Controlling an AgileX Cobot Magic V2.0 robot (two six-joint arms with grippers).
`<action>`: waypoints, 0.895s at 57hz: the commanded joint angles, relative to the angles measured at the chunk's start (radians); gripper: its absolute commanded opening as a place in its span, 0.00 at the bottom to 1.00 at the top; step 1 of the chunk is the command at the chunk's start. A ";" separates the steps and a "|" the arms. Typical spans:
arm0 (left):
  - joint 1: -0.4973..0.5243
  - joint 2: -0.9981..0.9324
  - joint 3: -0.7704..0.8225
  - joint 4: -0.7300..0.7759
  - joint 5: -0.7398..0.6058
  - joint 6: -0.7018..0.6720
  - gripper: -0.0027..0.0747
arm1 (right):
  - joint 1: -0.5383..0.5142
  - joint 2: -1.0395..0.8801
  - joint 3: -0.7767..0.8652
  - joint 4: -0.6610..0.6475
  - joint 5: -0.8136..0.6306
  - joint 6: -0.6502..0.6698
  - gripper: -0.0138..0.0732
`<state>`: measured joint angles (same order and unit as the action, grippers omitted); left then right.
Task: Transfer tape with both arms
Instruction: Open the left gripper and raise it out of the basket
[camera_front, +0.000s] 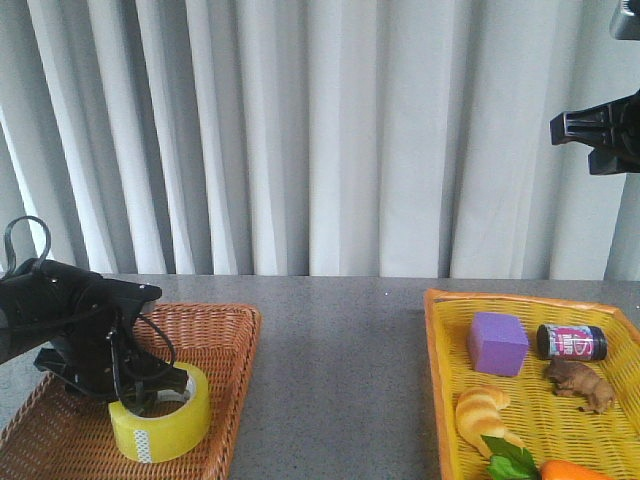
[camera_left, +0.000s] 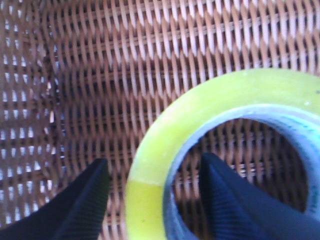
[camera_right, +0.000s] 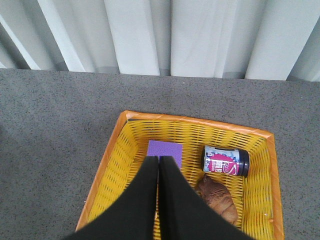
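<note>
Black left gripper (camera_left: 152, 200) spread, one finger (camera_left: 80, 205) outside the rim of the wide roll of translucent yellow packing tape (camera_front: 160, 420), the other finger (camera_left: 240, 200) inside its white printed core, straddling the wall without visibly clamping it. Same gripper (camera_front: 150, 392) low in the front view, at the tape's top edge, under a bundle of black cables. Tape standing flat on the floor of the brown woven wicker basket (camera_front: 230, 330), toward that basket's near right part, at the left side of the grey speckled surface (camera_front: 340, 340).

Black right gripper (camera_right: 158, 180) pressed together, fingers touching along their length, pinching nothing, held high above the yellow plastic basket (camera_right: 115, 165) with the orange rim. Seen only at the upper right edge of the front view, well above the surface. Inside the yellow basket: purple block (camera_front: 497, 343) at the far left, small dark jar with a pink label (camera_front: 571, 342) lying on its side just beside it, brown animal figure (camera_front: 580, 385) near the jar, yellowish croissant (camera_front: 482, 413) nearer the front, green leaves (camera_front: 512, 460) and an orange object (camera_front: 575, 470) at the front edge. White pleated curtain (camera_front: 320, 130) behind everything.
</note>
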<state>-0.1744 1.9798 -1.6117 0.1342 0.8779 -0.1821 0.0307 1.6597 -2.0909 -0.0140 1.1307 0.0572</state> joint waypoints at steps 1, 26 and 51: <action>0.003 -0.063 -0.038 -0.009 -0.034 -0.015 0.60 | -0.002 -0.038 -0.029 -0.004 -0.062 -0.011 0.15; 0.002 -0.343 -0.164 -0.065 -0.160 -0.014 0.24 | -0.002 -0.038 -0.029 -0.004 -0.062 -0.011 0.15; 0.002 -0.625 -0.163 -0.126 -0.132 -0.003 0.03 | -0.002 -0.038 -0.029 -0.004 -0.064 -0.011 0.15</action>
<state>-0.1744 1.4276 -1.7428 0.0252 0.7948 -0.1833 0.0307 1.6597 -2.0909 -0.0140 1.1317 0.0572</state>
